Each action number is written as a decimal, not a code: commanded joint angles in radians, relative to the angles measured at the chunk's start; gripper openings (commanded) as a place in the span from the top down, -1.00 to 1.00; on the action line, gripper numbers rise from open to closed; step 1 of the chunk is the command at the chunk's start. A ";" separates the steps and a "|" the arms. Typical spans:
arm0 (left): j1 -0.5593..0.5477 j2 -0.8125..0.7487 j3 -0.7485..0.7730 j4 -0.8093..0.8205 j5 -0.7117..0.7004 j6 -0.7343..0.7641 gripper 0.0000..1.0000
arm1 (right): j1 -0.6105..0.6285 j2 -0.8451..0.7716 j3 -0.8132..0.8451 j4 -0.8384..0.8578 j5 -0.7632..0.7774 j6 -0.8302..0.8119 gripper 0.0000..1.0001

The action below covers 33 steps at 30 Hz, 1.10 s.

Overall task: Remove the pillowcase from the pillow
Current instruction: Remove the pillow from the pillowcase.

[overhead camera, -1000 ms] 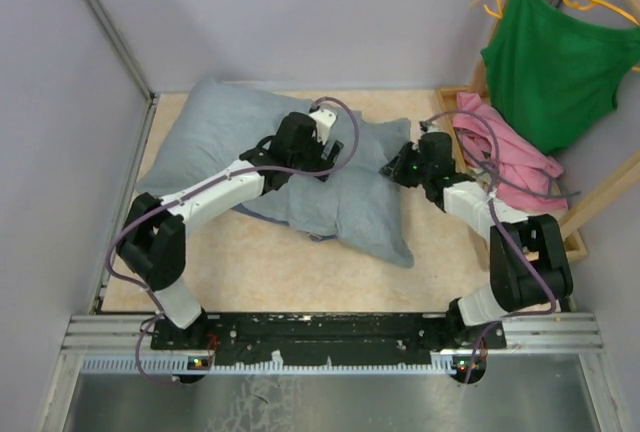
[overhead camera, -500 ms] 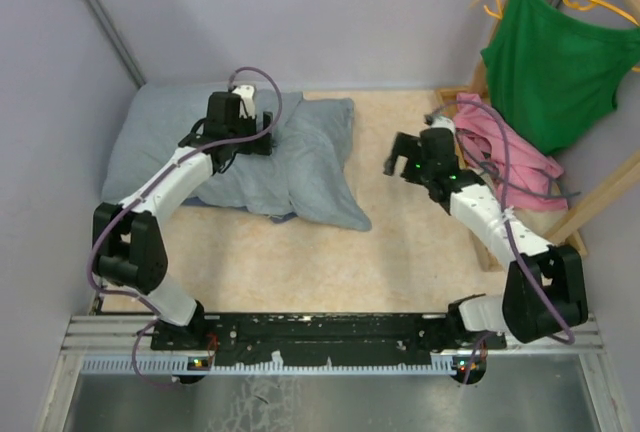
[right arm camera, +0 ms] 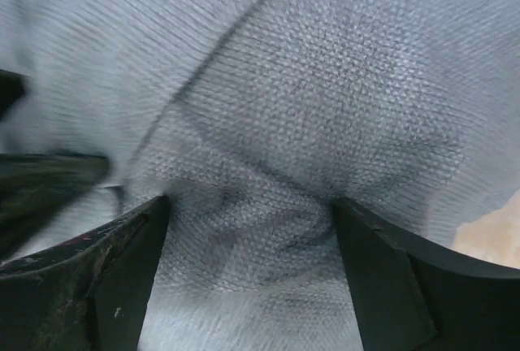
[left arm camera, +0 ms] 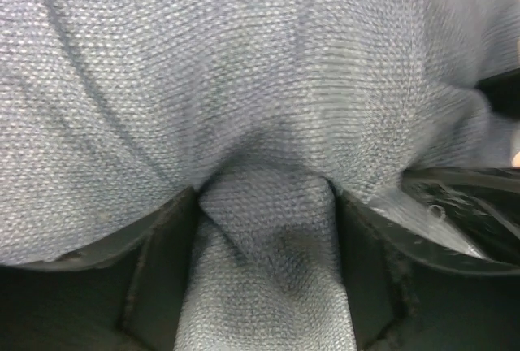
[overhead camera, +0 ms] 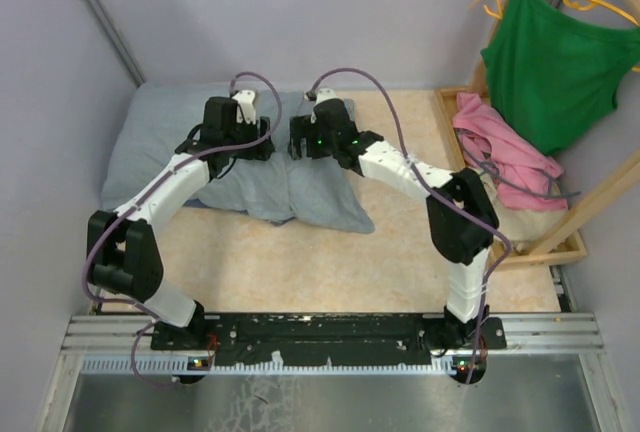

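Note:
The pale grey-blue pillowcase [overhead camera: 160, 152] lies plump at the back left of the table. The pillow is hidden inside it; no white shows. My left gripper [overhead camera: 240, 142] presses down into the middle of its top. In the left wrist view a raised fold of the pillowcase [left arm camera: 268, 83] lies loosely between the two dark fingers [left arm camera: 162, 270] of the left gripper [left arm camera: 266, 197]. My right gripper [overhead camera: 302, 140] sits just to the right on the same cloth. There the right gripper [right arm camera: 248, 205] stands open, its fingers [right arm camera: 382, 278] wide apart and pushed into wrinkled pillowcase [right arm camera: 325, 83].
A green tank top [overhead camera: 555, 62] hangs on a yellow hanger at the back right. Below it, a pink garment [overhead camera: 505, 147] lies in a wooden frame [overhead camera: 565, 247]. Grey walls close the back and left. Beige tabletop [overhead camera: 300, 262] lies between the pillowcase and the arm bases.
The left arm dragged the pillowcase to the back left, then narrowed its jaws on the cloth. The right gripper opened and swung left from beside the pink garment onto the pillowcase.

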 commanded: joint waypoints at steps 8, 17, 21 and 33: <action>0.009 -0.028 -0.037 -0.178 -0.071 -0.034 0.67 | -0.045 -0.060 -0.225 -0.045 0.168 0.030 0.70; 0.015 0.013 -0.008 -0.218 -0.165 -0.016 1.00 | -0.261 -0.343 -0.667 0.030 0.170 0.147 0.73; 0.014 0.024 0.003 -0.203 -0.101 -0.017 1.00 | -0.245 -0.412 -0.662 0.084 0.132 0.109 0.41; -0.020 0.019 -0.039 -0.200 -0.033 -0.058 1.00 | -0.034 -0.352 -0.238 0.062 0.164 -0.110 -0.98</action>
